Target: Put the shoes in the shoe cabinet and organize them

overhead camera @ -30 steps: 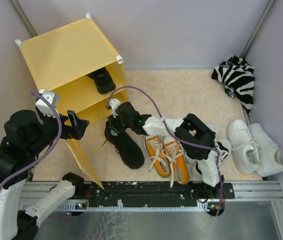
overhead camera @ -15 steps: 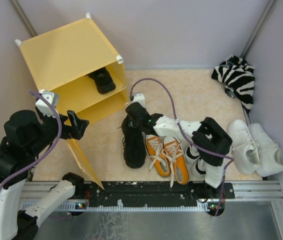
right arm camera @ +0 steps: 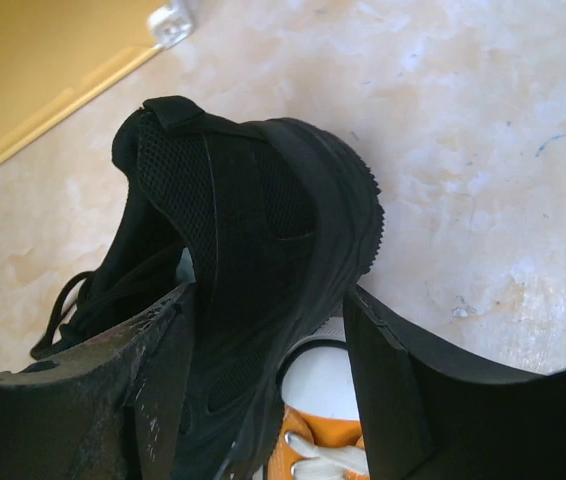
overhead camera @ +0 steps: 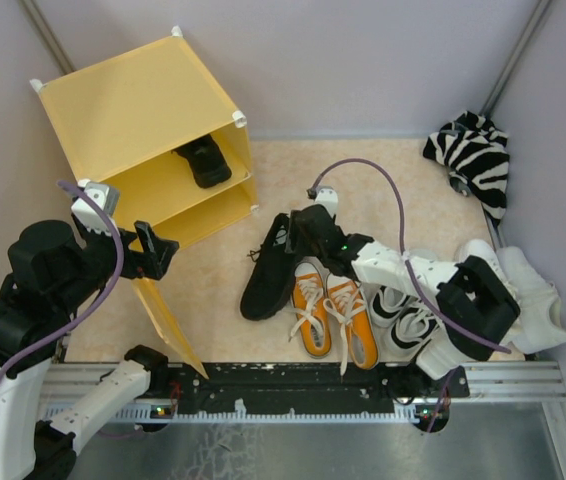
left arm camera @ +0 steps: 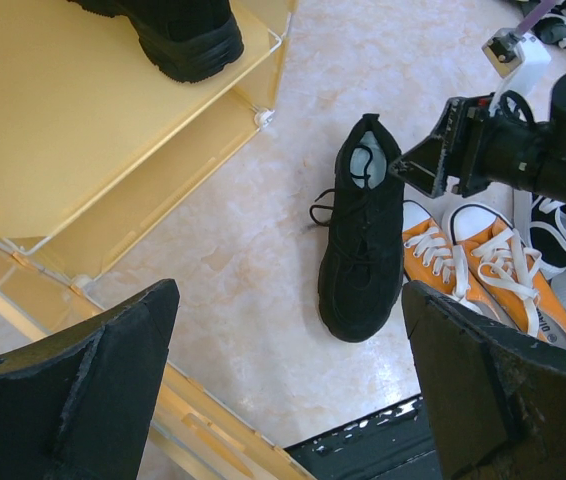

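The yellow shoe cabinet (overhead camera: 133, 100) stands at the back left with its door (overhead camera: 168, 320) swung open. One chunky black shoe (overhead camera: 205, 160) sits on its inner shelf (left arm camera: 63, 120). The other black shoe (overhead camera: 268, 270) rests on the floor mid-table. My right gripper (overhead camera: 298, 228) is opening around its heel. In the right wrist view one finger is inside the collar and one against the sole (right arm camera: 268, 300). My left gripper (overhead camera: 158, 250) is open and empty beside the cabinet front (left arm camera: 288, 290). Orange sneakers (overhead camera: 333, 310) lie right of the black shoe.
Black-and-white sneakers (overhead camera: 403, 315) lie under my right arm, and white sneakers (overhead camera: 533, 290) are at the far right. A zebra-striped cloth bundle (overhead camera: 473, 155) sits in the back right corner. A black rail (overhead camera: 303, 380) runs along the near edge.
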